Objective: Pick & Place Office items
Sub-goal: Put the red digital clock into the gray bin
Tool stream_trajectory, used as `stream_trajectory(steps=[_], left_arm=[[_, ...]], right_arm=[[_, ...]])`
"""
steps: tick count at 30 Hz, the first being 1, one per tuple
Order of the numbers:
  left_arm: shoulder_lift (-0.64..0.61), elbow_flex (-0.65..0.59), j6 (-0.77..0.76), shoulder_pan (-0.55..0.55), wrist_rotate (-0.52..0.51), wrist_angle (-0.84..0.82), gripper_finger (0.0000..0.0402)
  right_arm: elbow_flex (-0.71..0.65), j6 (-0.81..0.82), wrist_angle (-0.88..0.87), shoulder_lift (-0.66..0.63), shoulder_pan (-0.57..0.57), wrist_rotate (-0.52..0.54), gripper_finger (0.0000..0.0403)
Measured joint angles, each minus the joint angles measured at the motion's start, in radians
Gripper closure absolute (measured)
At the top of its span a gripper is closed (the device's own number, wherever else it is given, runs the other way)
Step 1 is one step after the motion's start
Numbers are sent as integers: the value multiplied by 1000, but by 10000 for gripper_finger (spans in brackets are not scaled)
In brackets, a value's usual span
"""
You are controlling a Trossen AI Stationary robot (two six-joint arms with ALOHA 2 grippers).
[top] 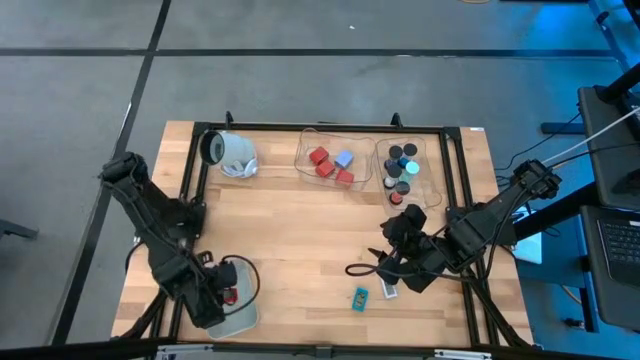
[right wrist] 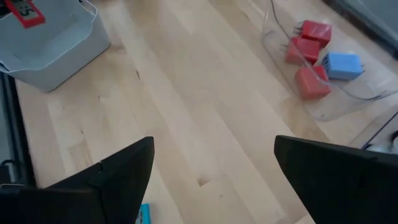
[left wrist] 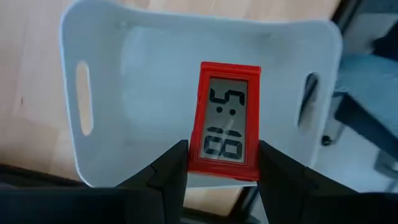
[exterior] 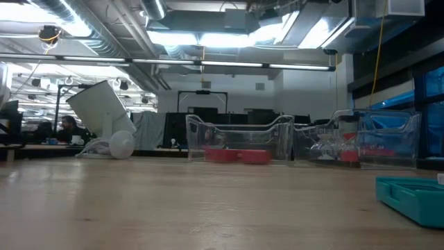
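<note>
Left gripper [left wrist: 222, 163] pinching flat red card with grey display [left wrist: 225, 121] above grey-white rectangular bin [left wrist: 112, 93].
Right gripper [right wrist: 214, 171] hovers over table, fingers wide apart, holding nothing.

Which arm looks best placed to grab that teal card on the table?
Probably the right: its open tool hovers beside the teal card, while the left tool is holding a red digital clock over the grey-white bin.

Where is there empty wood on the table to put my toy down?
The big bare patch is the middle of the table, between the clear bins at the back and the grey-white bin in front. It's crowded near the right gripper, by the teal card, and where the left gripper holds a red card.
</note>
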Motion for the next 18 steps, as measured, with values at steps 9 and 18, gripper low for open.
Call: stream_trajectory(steps=[9, 18], left_arm=[[151, -1, 139, 12, 43, 14, 248], [280, -1, 323, 21, 68, 130, 247]], right_arm=[[0, 4, 0, 0, 5, 8, 69], [0, 28, 0, 0, 29, -10, 69]])
